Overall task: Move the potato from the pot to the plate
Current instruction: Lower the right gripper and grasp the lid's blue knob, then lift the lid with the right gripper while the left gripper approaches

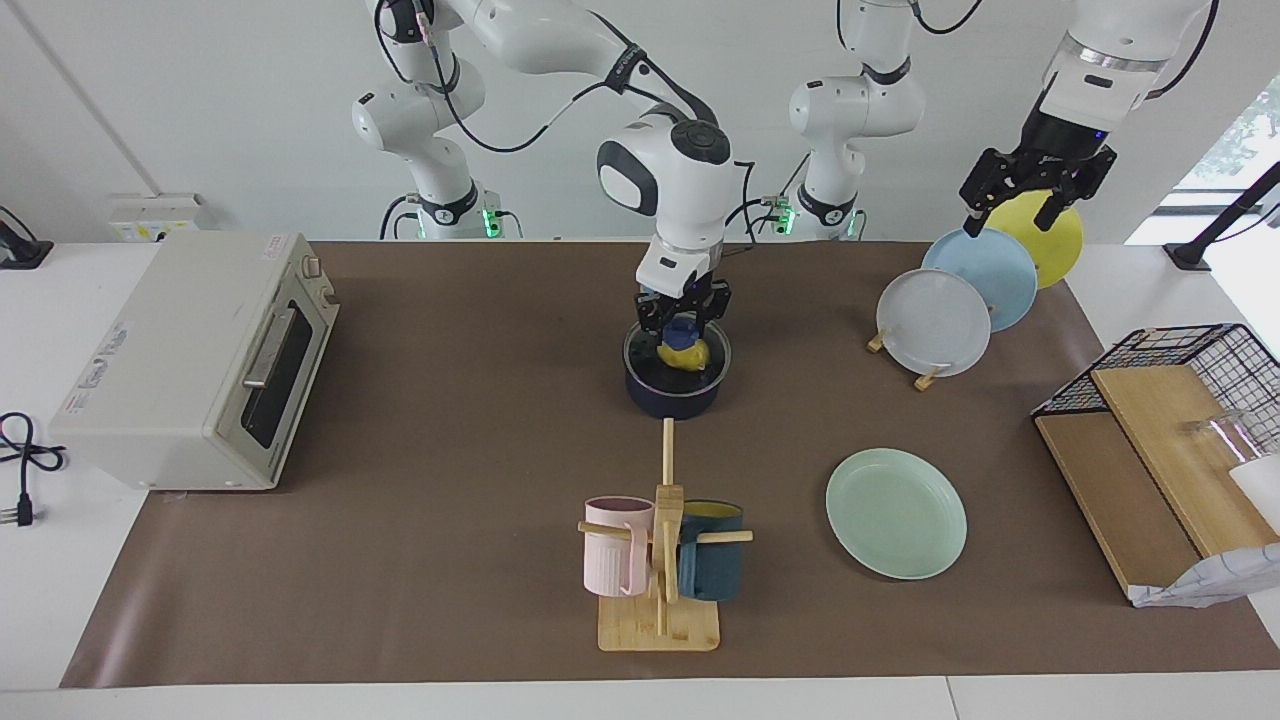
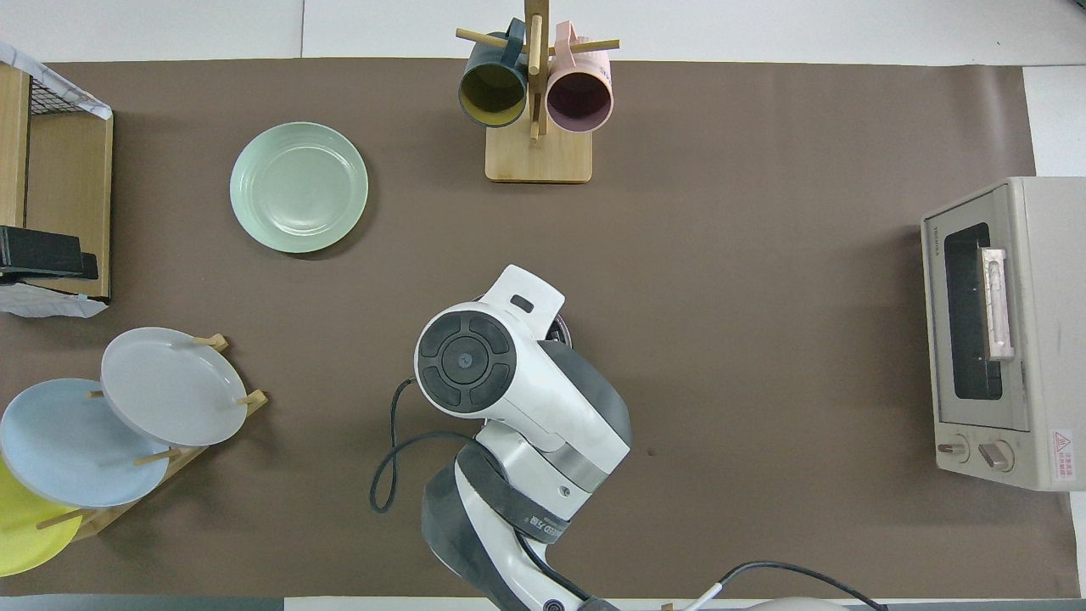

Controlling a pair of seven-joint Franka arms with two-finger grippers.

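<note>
My right fingers (image 1: 683,332) pinch the yellow potato (image 1: 684,352) just above the navy pot (image 1: 677,396); lift straight, clear the rim, then toward the mint-green plate (image 1: 896,512).

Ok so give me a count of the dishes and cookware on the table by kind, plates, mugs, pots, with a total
Plates: 4, mint-green, grey-white, light blue, yellow
Mugs: 2, pink, dark teal
Pots: 1, the navy pot
Total: 7
</note>
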